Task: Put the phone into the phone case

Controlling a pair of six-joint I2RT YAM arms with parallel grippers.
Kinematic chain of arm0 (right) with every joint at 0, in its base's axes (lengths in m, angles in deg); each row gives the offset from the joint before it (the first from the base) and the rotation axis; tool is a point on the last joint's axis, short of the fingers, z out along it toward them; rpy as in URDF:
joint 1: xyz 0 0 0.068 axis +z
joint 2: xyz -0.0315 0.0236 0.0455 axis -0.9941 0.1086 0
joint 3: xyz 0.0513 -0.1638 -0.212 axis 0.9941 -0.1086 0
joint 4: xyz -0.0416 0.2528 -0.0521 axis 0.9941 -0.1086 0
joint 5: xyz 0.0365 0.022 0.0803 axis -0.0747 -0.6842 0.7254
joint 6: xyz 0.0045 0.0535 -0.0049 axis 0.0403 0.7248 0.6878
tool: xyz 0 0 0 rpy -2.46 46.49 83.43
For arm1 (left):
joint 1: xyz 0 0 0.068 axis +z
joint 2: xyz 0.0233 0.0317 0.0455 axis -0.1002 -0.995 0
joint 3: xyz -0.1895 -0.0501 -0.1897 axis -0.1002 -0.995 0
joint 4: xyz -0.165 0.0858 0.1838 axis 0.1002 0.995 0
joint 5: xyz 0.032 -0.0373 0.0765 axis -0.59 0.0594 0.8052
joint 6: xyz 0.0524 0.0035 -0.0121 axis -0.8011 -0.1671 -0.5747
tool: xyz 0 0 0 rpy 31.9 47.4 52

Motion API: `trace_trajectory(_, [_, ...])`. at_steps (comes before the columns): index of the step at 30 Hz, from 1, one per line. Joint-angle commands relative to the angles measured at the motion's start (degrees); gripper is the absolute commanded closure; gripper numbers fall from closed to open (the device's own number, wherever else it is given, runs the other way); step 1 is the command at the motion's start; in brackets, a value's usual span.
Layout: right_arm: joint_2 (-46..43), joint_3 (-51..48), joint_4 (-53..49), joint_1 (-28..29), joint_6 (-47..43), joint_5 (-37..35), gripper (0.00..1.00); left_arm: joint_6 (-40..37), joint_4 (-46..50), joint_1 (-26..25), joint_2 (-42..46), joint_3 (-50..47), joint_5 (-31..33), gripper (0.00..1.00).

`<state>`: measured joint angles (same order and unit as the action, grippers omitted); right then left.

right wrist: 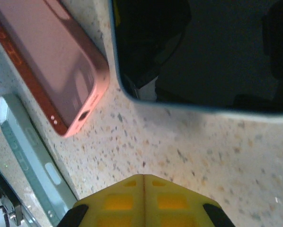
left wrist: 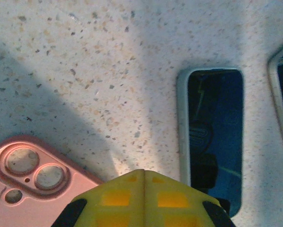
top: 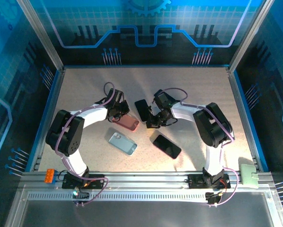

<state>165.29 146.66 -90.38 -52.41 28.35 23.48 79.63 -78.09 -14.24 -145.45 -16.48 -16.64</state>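
Beside the pink case [top: 128, 123], the left gripper [left wrist: 144, 189] and right gripper [right wrist: 144, 189] are hovering shut and empty, getting ready to open and grab the phone [top: 141, 109].

Speckled beige tabletop [top: 84, 90], evenly lit, with a brighter patch near its front and soft shadows. Blue rim [top: 46, 120] on the left, right and far sides. Back wall panel [top: 146, 28] is blue with circuit-line and gear graphics. Aluminium posts [top: 39, 35] at the corners. Slotted aluminium rail [top: 146, 178] along the near edge, orange block [top: 49, 176] at its left end.
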Motion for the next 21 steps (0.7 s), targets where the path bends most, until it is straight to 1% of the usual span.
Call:
trace_trajectory(1, [3.28, 3.58, 1.48, 0.73, 0.55, 0.05, 1.0, 0.53, -0.39, -0.13, 2.25, -1.57, 0.17, 1.0])
trace_trajectory(9, [8.6, 10.52, 1.43, -0.14, 1.3, -1.26, 1.0, 0.59, -0.2, -0.09, 2.42, -2.27, 0.09, 1.0])
trace_trajectory(15, [11.67, 15.14, 1.37, -1.63, 1.77, -0.91, 1.0, 0.28, 0.15, -0.14, 2.06, -1.91, 0.04, 1.0])
trace_trajectory(21, [16.23, 21.93, -0.7, -2.47, 0.99, 0.01, 1.0, -0.26, 0.92, -0.13, 1.71, -1.07, 0.43, 1.0])
